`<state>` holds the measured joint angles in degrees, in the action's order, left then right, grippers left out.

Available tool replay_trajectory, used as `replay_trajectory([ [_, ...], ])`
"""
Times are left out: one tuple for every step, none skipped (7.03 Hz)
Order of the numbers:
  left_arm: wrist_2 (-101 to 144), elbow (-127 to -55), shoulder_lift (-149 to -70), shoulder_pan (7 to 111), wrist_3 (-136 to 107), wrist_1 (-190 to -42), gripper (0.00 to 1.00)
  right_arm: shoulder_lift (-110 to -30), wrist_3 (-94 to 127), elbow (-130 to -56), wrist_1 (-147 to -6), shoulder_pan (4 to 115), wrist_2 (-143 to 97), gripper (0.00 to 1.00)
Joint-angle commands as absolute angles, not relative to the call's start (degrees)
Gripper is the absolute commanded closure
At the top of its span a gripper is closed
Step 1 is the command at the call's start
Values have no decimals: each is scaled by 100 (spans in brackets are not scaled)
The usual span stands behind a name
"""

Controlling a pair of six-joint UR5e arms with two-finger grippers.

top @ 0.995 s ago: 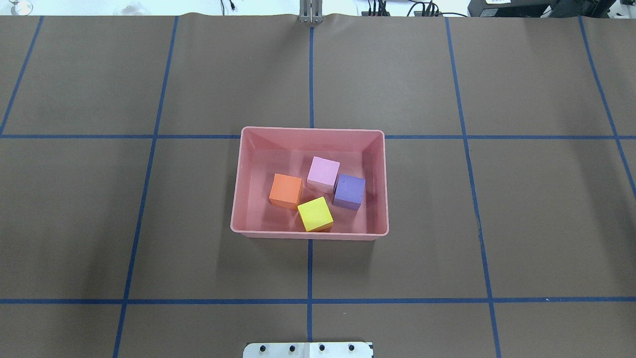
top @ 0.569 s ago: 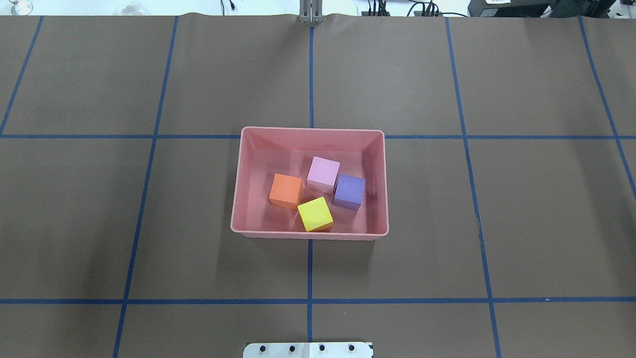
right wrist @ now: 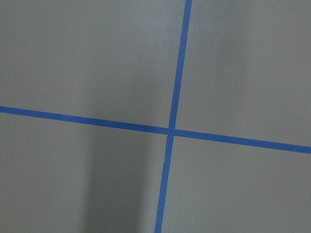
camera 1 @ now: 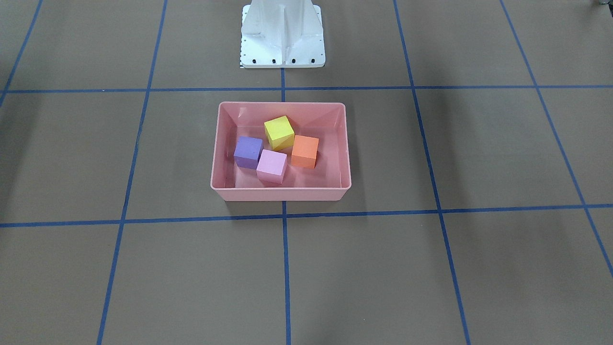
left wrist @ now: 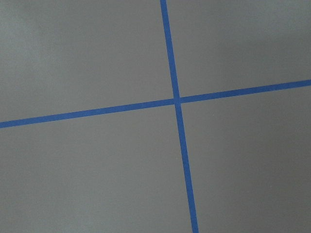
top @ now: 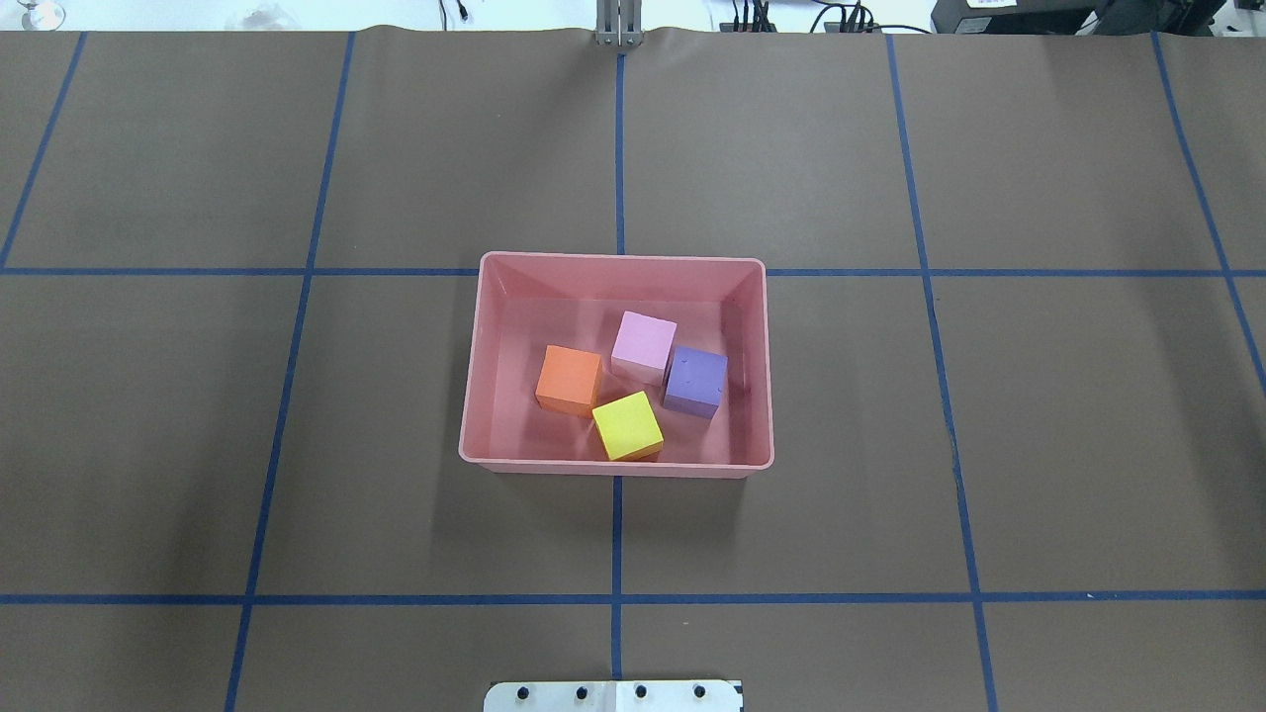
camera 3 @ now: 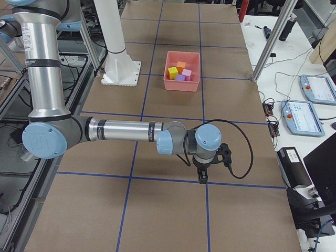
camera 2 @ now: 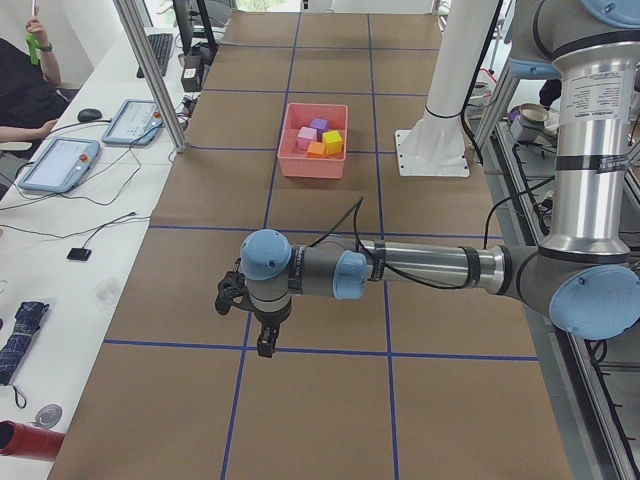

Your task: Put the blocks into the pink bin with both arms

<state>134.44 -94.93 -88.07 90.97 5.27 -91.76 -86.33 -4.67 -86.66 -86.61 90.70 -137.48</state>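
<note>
Claws: left claw (camera 2: 264, 343) and right claw (camera 3: 202, 176), each hanging over bare counter (top: 297, 445), well apart from the pink bin (top: 613, 285); open or closed cannot be told, as only the side views show them. Bin: mid-counter, upright, mouth up, long axis running left to right across the robot's front. Contents: orange block (top: 570, 379), light pink block (top: 644, 344), purple block (top: 695, 380), yellow block (top: 627, 424), clustered close together. Task status: judged complete, all four blocks inside, nothing left to load
</note>
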Motion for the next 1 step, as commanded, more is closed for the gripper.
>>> replay_trajectory([
  [13447,-9475,-8807,9097,527,-9176,0,-8640,-475,-8657,-8649,9070,-13746,0],
])
